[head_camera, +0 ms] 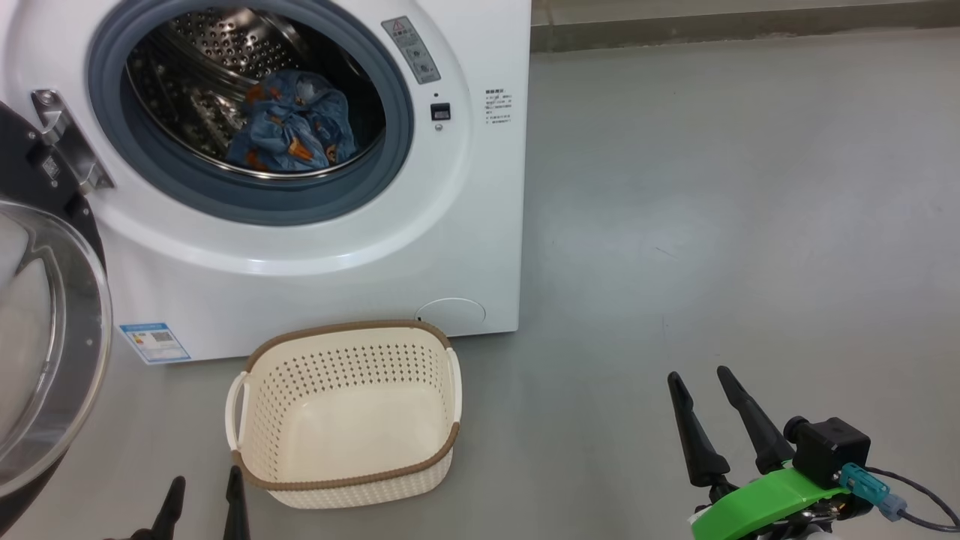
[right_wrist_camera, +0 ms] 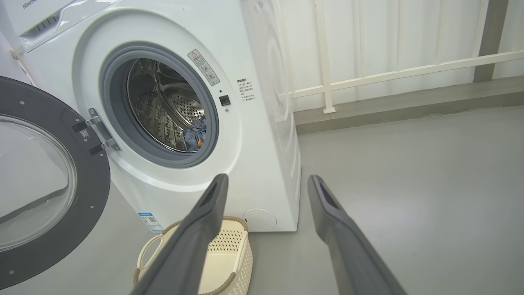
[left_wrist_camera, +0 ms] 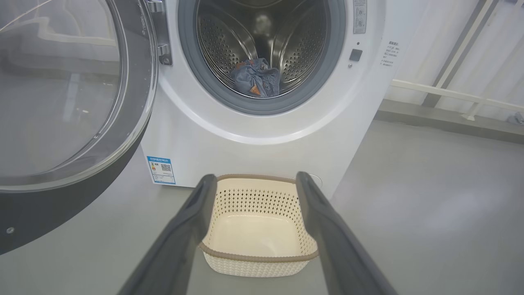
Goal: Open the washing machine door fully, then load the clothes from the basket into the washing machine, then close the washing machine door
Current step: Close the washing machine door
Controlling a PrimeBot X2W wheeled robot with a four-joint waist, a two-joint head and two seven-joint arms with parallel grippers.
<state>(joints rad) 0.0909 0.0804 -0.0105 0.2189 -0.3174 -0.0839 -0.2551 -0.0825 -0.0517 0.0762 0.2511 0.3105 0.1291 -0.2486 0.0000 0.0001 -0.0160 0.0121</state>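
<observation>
The white washing machine (head_camera: pixel 315 255) stands with its door (head_camera: pixel 45 352) swung wide open to the left, glass bowl facing out. The blue clothes (head_camera: pixel 292 124) with orange figures lie bunched inside the steel drum, also seen as clothes (left_wrist_camera: pixel 257 82) and clothes (right_wrist_camera: pixel 195 134). The cream basket (head_camera: pixel 259 420) sits on the floor in front of the machine with nothing in it. My left gripper (head_camera: pixel 204 495) is open at the lower left, just left of the basket. My right gripper (head_camera: pixel 701 382) is open over bare floor at the lower right. Both hold nothing.
Grey floor (head_camera: pixel 712 225) stretches to the right of the machine. A white railing (right_wrist_camera: pixel 389 76) and wall run behind it. The open door (left_wrist_camera: pixel 61 123) juts out over the floor at the left, close to my left arm.
</observation>
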